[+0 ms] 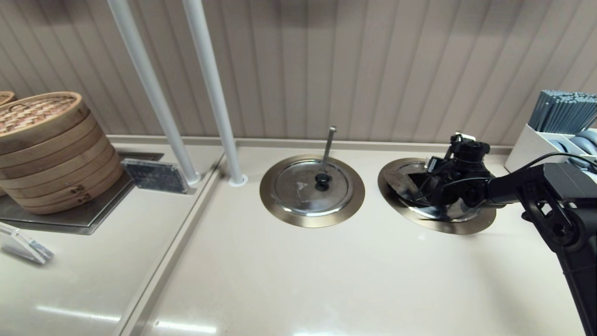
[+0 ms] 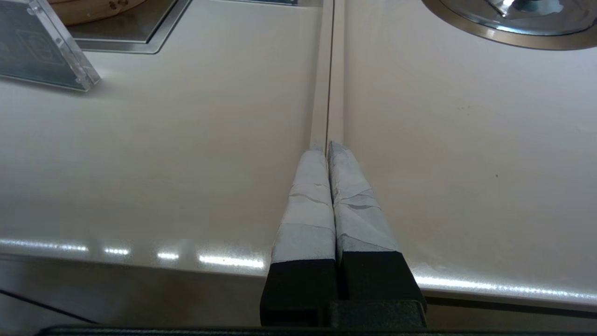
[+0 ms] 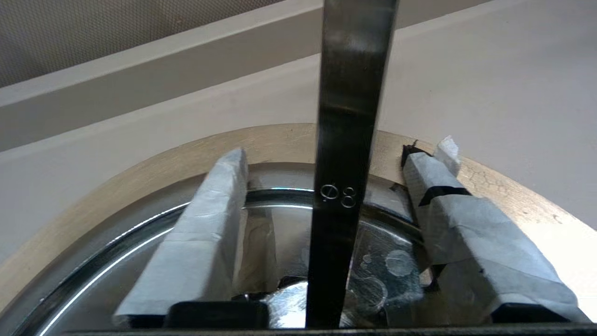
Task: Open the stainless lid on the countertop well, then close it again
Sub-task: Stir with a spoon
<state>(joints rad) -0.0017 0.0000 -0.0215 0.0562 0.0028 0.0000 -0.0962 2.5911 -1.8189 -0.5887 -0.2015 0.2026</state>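
The stainless lid (image 1: 443, 213) lies in the countertop well on the right, ringed by its bronze-grey flange (image 1: 466, 226). My right gripper (image 1: 425, 183) hovers low over it and hides the knob and most of the lid. In the right wrist view the gripper (image 3: 326, 156) is open. Its taped fingers (image 3: 205, 233) stand either side of the flat ladle rod (image 3: 352, 93) without touching it, above the shiny lid (image 3: 396, 261) and flange (image 3: 140, 186). My left gripper (image 2: 328, 147) is shut and empty, parked at the counter's front edge.
The twin lid (image 1: 303, 189) with a near-vertical rod (image 1: 329, 144) sits near the centre. Two white poles (image 1: 219, 116) rise to the left of it. Bamboo steamers (image 1: 51, 154) and a sign holder (image 1: 156, 176) stand far left. A white chopstick caddy (image 1: 555, 135) is at the back right.
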